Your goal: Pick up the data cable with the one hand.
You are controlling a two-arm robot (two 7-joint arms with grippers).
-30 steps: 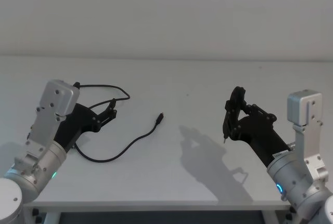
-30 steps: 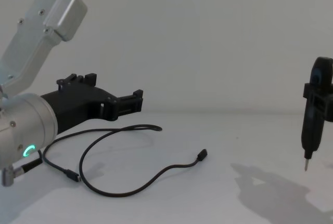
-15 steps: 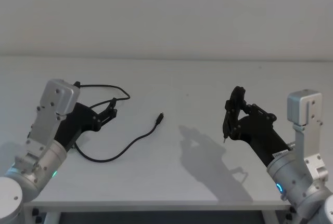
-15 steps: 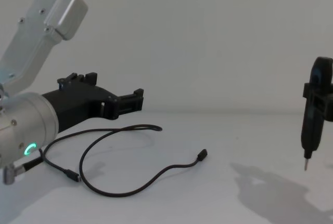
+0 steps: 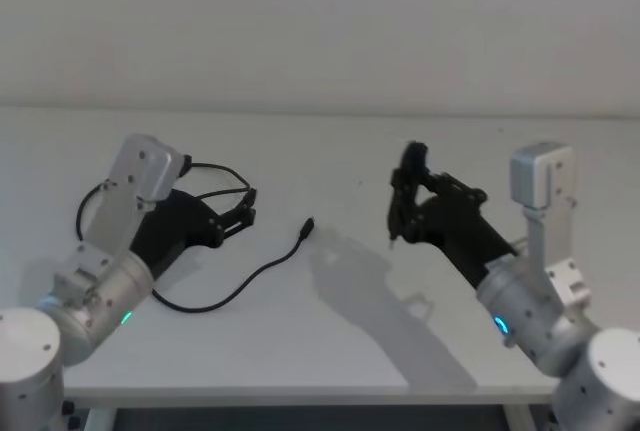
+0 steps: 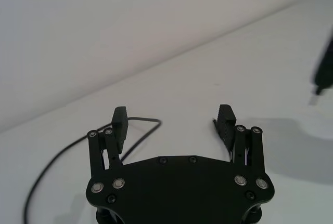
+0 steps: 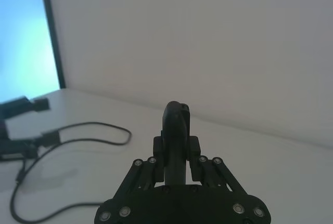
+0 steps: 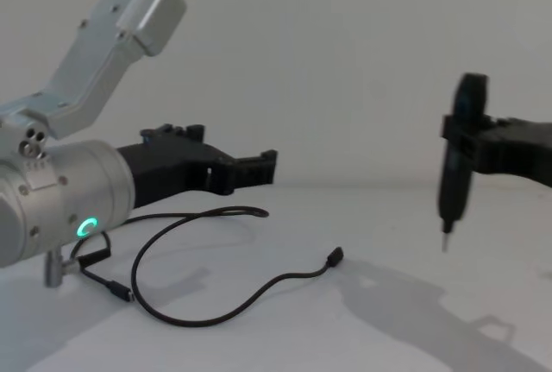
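Looping across the white worktop (image 5: 340, 341) by a plain wall (image 5: 320, 21) lies the data cable (image 5: 262, 269). Left end effector (image 5: 250, 205) gapes empty — right end effector (image 5: 405, 189) grips a black tool (image 5: 397, 221).

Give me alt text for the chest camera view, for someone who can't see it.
A black data cable lies in loose loops on a white table. The open left gripper hovers above it; the right gripper holds a black silver-tipped tool upright at right.

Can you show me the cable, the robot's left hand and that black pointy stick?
data cable (image 8: 335, 256): chest view, the plug at its free end.
left hand (image 6: 172, 114): left wrist view, the gap between its open fingertips.
black pointy stick (image 8: 455, 169): chest view, mid-body, gripped by the right hand (image 7: 175, 143).
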